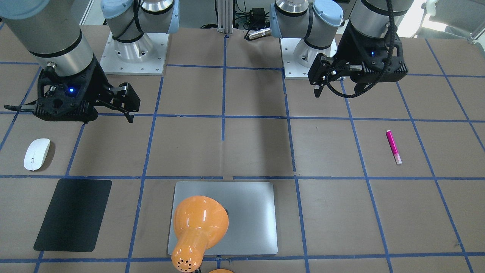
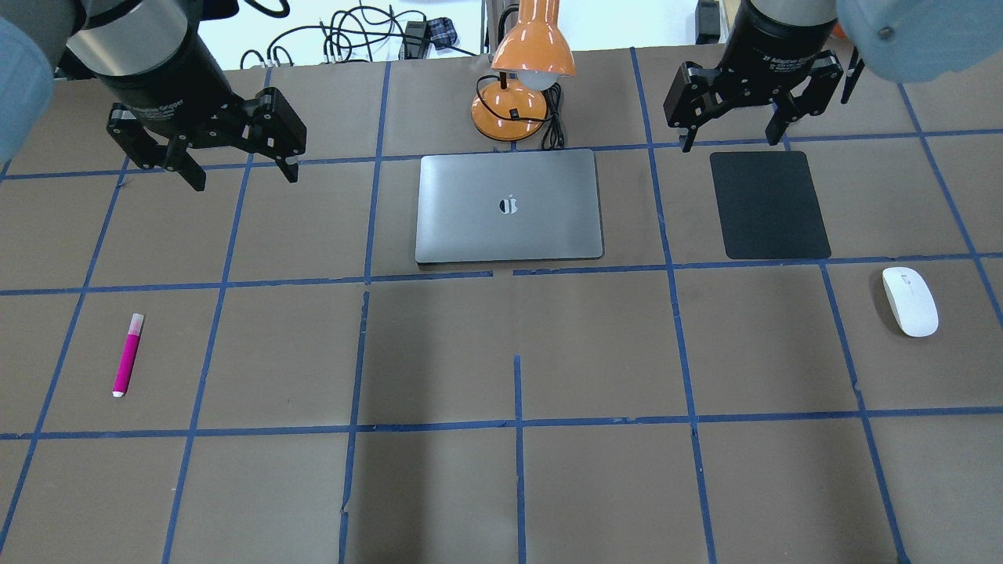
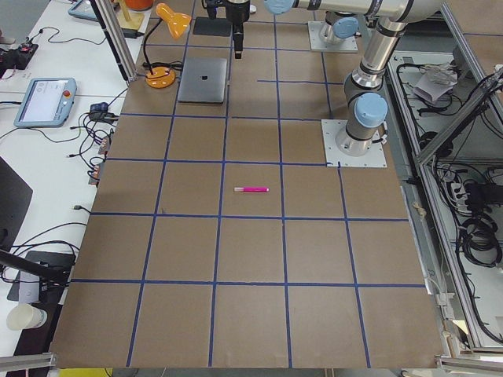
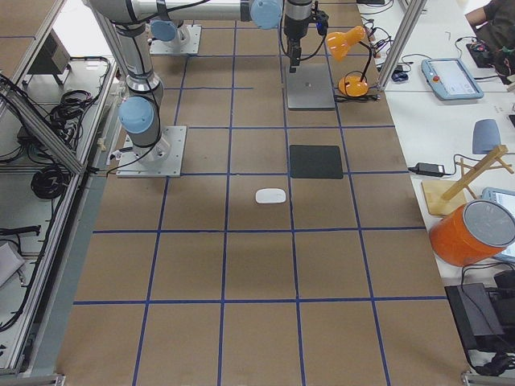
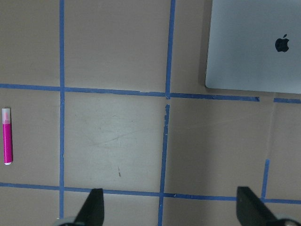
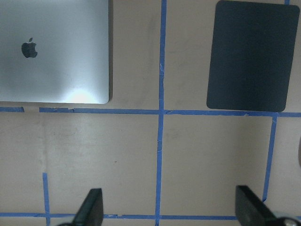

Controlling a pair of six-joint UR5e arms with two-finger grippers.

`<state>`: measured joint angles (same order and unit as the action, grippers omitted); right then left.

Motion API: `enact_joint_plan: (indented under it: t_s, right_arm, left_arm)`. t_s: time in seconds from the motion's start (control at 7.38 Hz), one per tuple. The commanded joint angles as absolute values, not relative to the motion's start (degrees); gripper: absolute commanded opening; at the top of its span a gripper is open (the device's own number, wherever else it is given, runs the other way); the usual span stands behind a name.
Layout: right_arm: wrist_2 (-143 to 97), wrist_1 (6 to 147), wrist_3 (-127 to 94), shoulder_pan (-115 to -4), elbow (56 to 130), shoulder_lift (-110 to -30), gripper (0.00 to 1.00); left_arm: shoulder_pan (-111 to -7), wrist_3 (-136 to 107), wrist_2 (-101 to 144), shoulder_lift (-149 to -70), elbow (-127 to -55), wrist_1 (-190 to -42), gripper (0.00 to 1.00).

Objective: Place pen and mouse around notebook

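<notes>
The silver-grey notebook (image 2: 509, 205) lies closed at the middle far side of the table. On the table's left part the magenta pen (image 2: 127, 355) lies flat, about level with my left gripper (image 2: 244, 178). That gripper hangs open and empty above the table, left of the notebook. In the left wrist view the pen (image 5: 6, 136) sits at the left edge and the notebook (image 5: 254, 44) at the top right. The white mouse (image 2: 910, 301) rests at the right. My right gripper (image 2: 735, 143) is open and empty, hovering over bare table left of the black mat.
A thin black mat (image 2: 769, 205) lies right of the notebook, just beyond the mouse. An orange desk lamp (image 2: 517, 94) stands behind the notebook, its shade leaning over it. Blue tape lines grid the brown table top. Both arm bases (image 1: 134, 49) are bolted at the robot's side.
</notes>
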<state>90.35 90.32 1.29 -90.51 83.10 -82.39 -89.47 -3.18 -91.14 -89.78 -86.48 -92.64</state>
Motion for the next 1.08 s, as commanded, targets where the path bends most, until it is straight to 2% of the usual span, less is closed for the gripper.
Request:
enact_joint_plan:
  t_s: [0.0, 0.54, 0.68, 0.95]
  right_arm:
    - [90.35, 90.26, 1.32, -90.44, 83.32, -82.27, 1.0]
    - [90.7, 89.3, 1.67, -89.48, 83.84, -82.27, 1.0]
    - [90.96, 90.08, 3.85, -86.86, 85.85, -82.27, 1.0]
    - [90.53, 90.44, 15.59, -75.3, 90.33, -81.57, 1.0]
  left_arm:
    - [-89.39, -3.16, -91.05, -89.82, -86.48, -92.64, 1.0]
    - [-88.77, -2.38, -90.27, -90.09, -86.48, -92.46, 1.0]
    - [-87.29, 1.54, -90.7, -90.0, -86.57, -92.46, 1.0]
    - [-75.66, 12.78, -91.05, -90.87, -89.62, -95.53, 1.0]
